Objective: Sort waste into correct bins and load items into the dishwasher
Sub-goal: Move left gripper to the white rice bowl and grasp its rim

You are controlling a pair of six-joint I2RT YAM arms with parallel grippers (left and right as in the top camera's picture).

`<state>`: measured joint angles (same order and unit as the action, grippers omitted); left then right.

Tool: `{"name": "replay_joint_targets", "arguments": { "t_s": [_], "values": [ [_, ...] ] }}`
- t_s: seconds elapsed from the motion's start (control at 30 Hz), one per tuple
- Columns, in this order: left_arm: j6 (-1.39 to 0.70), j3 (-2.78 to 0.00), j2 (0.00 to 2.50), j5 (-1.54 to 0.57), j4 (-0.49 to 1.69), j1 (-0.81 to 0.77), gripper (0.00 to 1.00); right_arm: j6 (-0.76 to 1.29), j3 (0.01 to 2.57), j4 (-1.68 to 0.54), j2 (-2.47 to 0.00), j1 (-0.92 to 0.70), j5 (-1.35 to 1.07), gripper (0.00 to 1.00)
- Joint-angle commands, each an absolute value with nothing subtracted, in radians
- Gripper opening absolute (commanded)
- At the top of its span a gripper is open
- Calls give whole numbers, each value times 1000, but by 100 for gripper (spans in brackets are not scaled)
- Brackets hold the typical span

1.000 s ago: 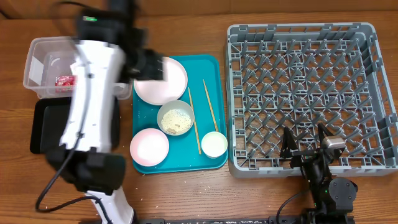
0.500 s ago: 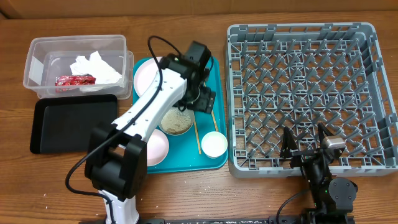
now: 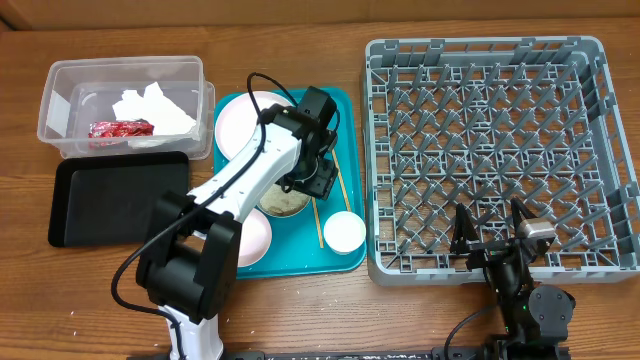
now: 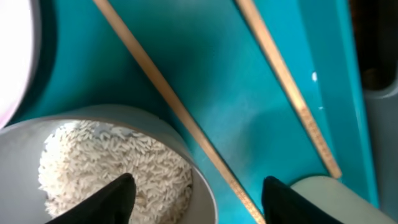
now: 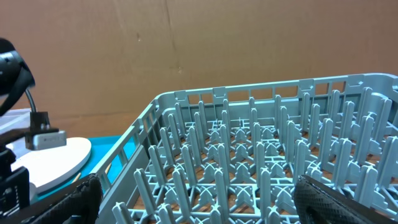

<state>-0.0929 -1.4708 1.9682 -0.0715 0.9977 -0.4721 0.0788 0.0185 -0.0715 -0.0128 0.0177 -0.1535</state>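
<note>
Teal plastic forms the serving tray (image 3: 338,108) in the middle of the desk. The left gripper (image 3: 316,186) hangs low over it, jaws spread and gripping nothing. In the left wrist view, one finger (image 4: 112,200) sits over the bowl (image 4: 155,121) of rice (image 4: 106,158); whether it touches the rice I cannot tell. The other finger (image 4: 283,200) is just beside the cup (image 4: 333,194). One chopstick (image 4: 168,99) runs between the two fingers, and the second chopstick (image 4: 283,81) lies nearer the tray's right rim.

Two pale pink plates also rest on the tray, one (image 3: 245,118) toward the far edge and one (image 3: 258,238) toward the near edge, both partly hidden by the arm. At the far left corner, the clear tub (image 3: 60,85) holds the red wrapper (image 3: 120,129) and the white napkin (image 3: 152,107). The black tray (image 3: 115,212) lies just beside the tub on its near side. The grey dish rack (image 3: 490,150) fills the right side of the desk. The right gripper (image 3: 490,238) sits at the near edge by the rack's near wall, jaws wide apart and holding nothing.
</note>
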Motion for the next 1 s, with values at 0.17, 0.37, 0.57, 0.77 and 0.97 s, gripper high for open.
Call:
{"name": "replay_joint_targets", "arguments": {
  "t_s": [0.17, 0.37, 0.57, 0.77, 0.97],
  "values": [
    [-51, -1372, 1975, -62, 938, -483, 44, 81, 8, -67, -3, 12, -159, 100],
    [-57, -1373, 1975, -63, 936, -483, 26, 81, 8, -66, -3, 12, -159, 100],
    [-65, -1400, 1975, -63, 970, -483, 4, 81, 8, -67, -3, 12, -159, 100],
    [-67, -1531, 1974, -64, 1092, -483, 4, 81, 8, -66, -3, 12, -159, 100],
    [-87, -1758, 1974, -64, 1304, -458, 4, 81, 8, -67, -3, 12, -159, 100]
  ]
}}
